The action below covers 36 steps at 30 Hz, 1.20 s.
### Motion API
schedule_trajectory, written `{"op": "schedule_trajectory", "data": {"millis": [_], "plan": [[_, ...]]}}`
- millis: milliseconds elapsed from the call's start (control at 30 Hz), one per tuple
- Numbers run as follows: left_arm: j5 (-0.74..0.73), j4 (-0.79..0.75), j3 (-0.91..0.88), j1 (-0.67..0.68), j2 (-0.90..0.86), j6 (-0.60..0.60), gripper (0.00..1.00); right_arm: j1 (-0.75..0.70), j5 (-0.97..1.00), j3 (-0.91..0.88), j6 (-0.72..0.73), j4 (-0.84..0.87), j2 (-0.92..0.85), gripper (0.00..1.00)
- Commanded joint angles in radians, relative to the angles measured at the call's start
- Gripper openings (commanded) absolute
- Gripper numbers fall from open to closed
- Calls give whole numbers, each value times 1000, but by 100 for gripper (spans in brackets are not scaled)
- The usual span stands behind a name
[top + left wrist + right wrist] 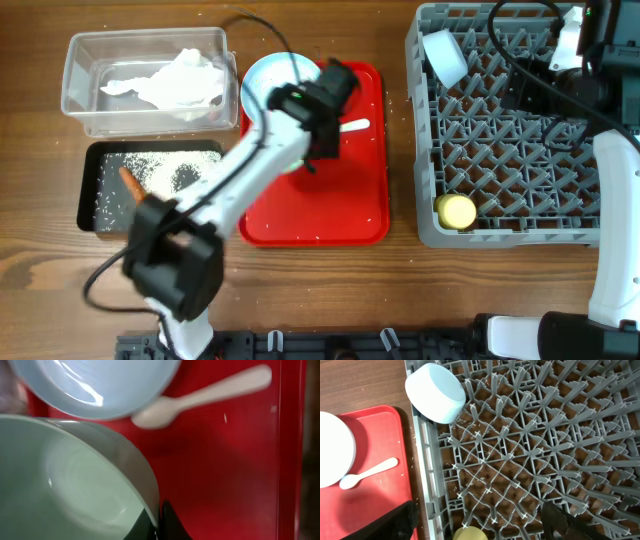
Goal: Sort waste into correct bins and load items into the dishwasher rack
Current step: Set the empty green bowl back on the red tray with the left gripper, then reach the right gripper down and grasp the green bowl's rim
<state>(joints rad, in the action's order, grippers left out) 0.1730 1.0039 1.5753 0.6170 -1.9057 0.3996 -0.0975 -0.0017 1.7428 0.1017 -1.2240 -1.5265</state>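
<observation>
The left tool (318, 152) pinches the rim of a small pale green bowl (75, 485) (so it seems). Both sit left of the grey pegged plastic rack (520, 130).

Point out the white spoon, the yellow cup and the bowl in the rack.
white spoon (370, 471): right wrist view, middle of its handle.
yellow cup (457, 210): overhead view, its visible middle.
bowl in the rack (427, 391): right wrist view, its outer wall.

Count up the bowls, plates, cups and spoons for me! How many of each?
Bowls: 2
Plate: 1
Yellow cup: 1
White spoon: 1
Total: 5
</observation>
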Motion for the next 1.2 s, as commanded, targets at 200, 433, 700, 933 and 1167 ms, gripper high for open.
{"op": "schedule_trajectory", "data": {"millis": [200,433,700,933,1167], "plan": [[-79,35,31,68,-84,-29,83,-2,-97,-2,5,11,-8,82],[-170,141,301,-334,130,1,100,240,-358,-2,64,109,-138,80],[-247,185,301,-684,142,0,100,635,-275,-2,132,132,-557,76],[-246,187,301,-781,142,0,100,698,-115,-2,148,84,-647,63],[-220,177,301,-784,142,0,100,698,-71,47,163,95,-561,67]]}}
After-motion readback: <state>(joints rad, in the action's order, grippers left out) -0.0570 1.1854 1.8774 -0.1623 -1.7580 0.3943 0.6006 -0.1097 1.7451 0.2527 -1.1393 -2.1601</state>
